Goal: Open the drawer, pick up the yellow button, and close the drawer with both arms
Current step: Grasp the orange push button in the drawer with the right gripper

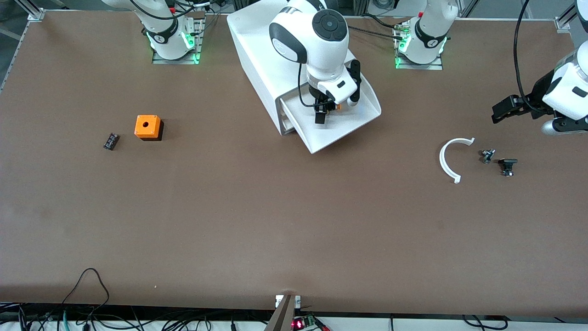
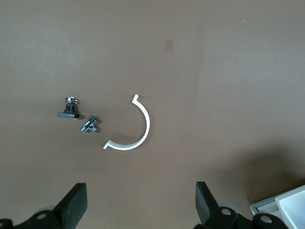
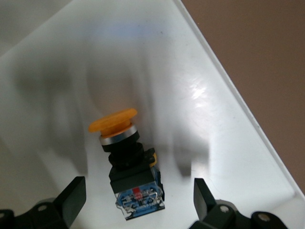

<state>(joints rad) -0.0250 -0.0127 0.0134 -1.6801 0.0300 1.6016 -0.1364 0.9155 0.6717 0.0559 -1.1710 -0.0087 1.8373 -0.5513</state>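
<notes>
You're at the take step: the drawer (image 1: pixel 342 126) is pulled out, and your right gripper (image 3: pixel 136 200) hangs over it, fingers apart, straddling the button (image 3: pixel 125 157). Next, descend and close squarely on its black body. It lies tipped on the drawer floor, orange cap above a silver ring. The left gripper (image 2: pixel 140 205) waits spread over the tabletop (image 1: pixel 275 220).

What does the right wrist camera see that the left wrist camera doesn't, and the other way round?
Only the right wrist view shows the button, lying inside the pulled-out drawer, between the fingers of the open right claw.

Only the left wrist view shows the white curved piece and two small dark parts on the table, below the open left claw.

Both show brown tabletop and white cabinet plastic.
</notes>
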